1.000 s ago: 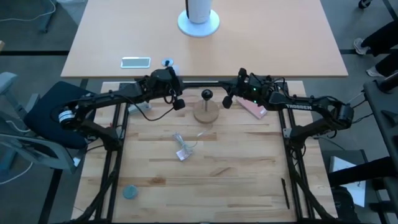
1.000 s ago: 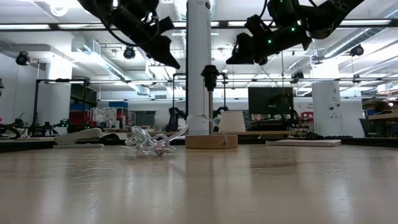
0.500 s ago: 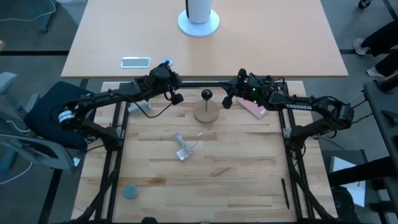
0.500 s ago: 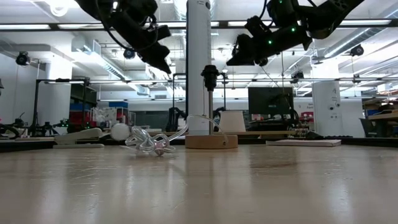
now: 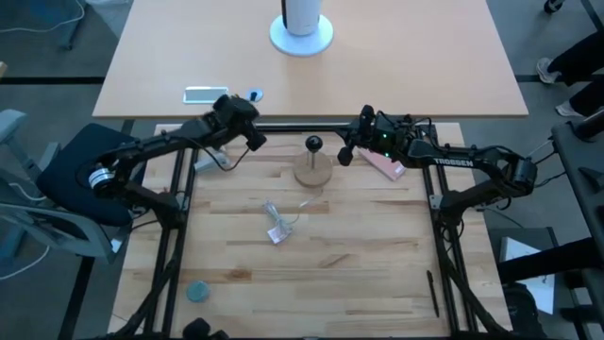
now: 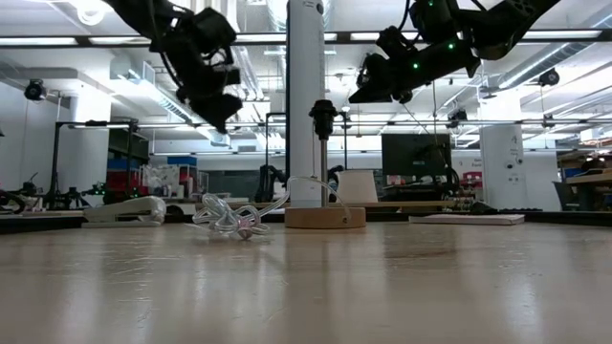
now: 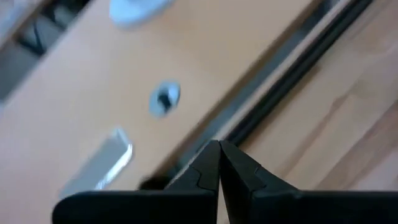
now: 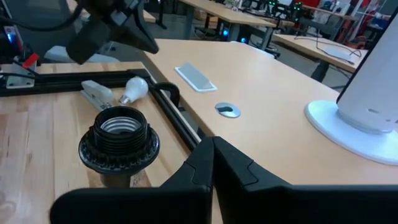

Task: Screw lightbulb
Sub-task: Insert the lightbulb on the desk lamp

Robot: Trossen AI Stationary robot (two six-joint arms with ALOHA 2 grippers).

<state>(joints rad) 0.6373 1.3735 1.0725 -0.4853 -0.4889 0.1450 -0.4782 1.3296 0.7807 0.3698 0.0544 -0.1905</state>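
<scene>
The black socket [image 8: 119, 144] stands upright on its round wooden base [image 5: 313, 171] at the far middle of the wooden table. The frosted white lightbulb [image 8: 134, 89] lies on its side at the far left, next to the black rail and a pale stapler-like thing [image 8: 96, 94]. My left gripper [image 5: 255, 140] is shut and empty. It hangs in the air left of the socket, over the table's far edge, and points slanting down [image 6: 215, 119]. My right gripper [image 5: 345, 154] is shut and empty. It hovers just right of the socket top, pointing at it [image 8: 213, 148].
A coiled clear cord [image 5: 276, 227] lies near the table's middle, in front of the base. A small grey disc [image 5: 196, 291] sits near left and a dark pen [image 5: 434, 293] near right. The desk beyond holds a white-framed grey panel and a white round stand [image 5: 302, 36].
My left gripper has swung away from the socket toward the table's left and far edge. It has turned and tipped further down while staying shut.
</scene>
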